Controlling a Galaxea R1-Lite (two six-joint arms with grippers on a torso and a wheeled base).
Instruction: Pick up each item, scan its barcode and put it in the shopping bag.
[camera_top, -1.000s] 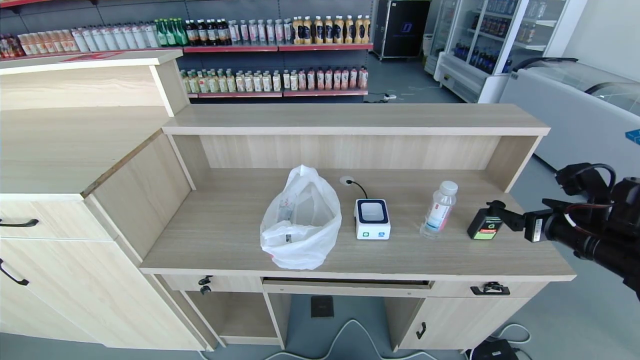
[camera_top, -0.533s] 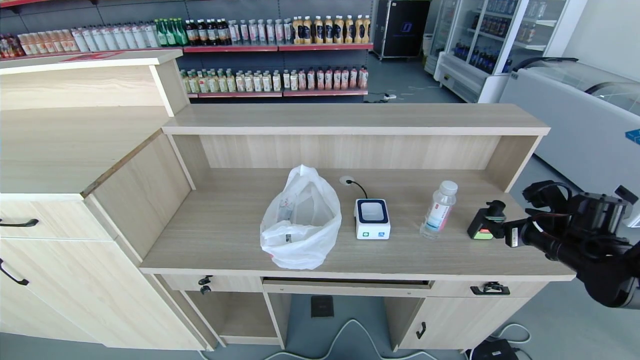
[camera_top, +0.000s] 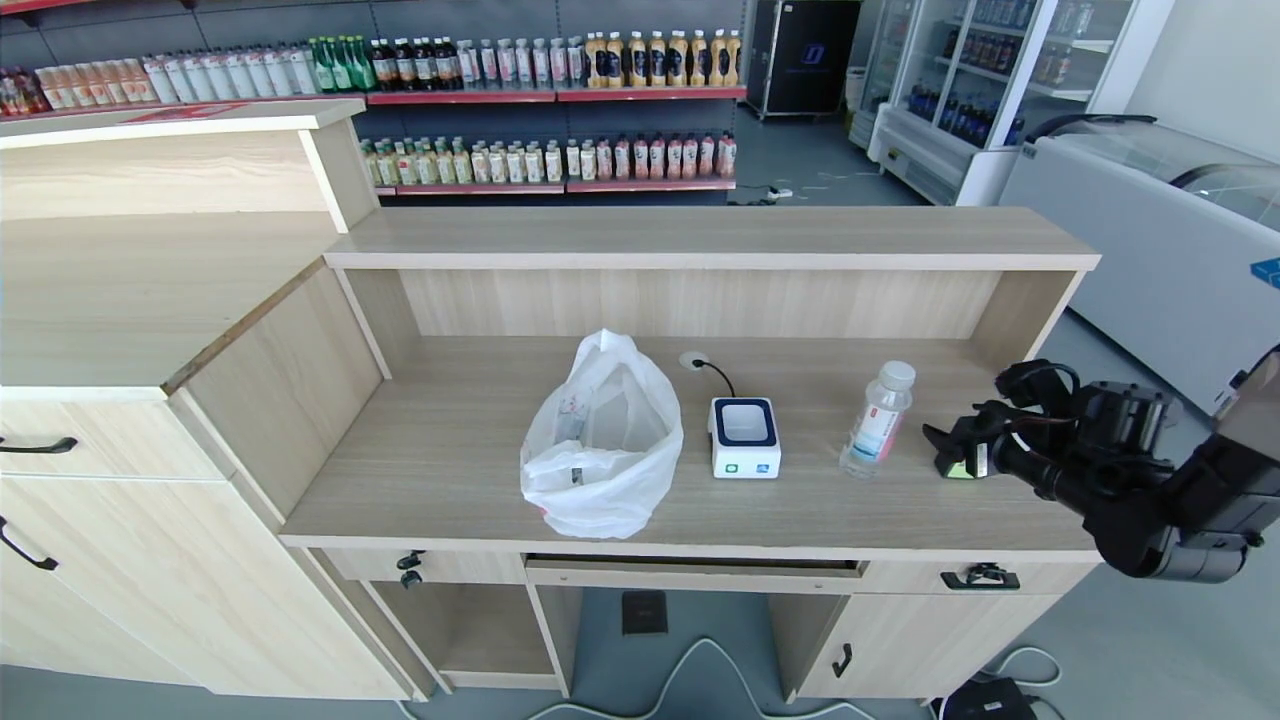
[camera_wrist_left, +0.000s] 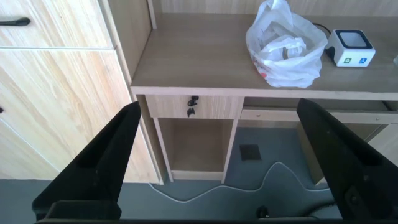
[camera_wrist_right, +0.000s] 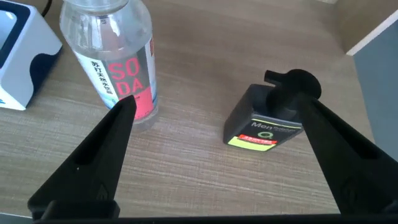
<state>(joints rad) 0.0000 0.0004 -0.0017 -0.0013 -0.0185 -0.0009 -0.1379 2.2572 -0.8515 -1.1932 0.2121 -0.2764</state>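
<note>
Right arm (camera_top: 1130, 480): matte black, stacked cylindrical segments, ribbed collar at wrist. Bulky rounded elbow housing (camera_top: 1170, 545) at near right, black on top, grey band along lower edge. Black cable (camera_top: 1040, 372) looped over wrist, thinner wires tucked beneath. Small white label (camera_top: 981, 459) on wrist side. Right gripper (camera_top: 950, 450): black, angular. In right wrist view right gripper (camera_wrist_right: 221, 109) fingers (camera_wrist_right: 93, 168) are flat black wedges, plain, tapering to tips. Left gripper (camera_wrist_left: 217, 109): same black wedge fingers (camera_wrist_left: 99, 168), smooth faces, no visible markings.
</note>
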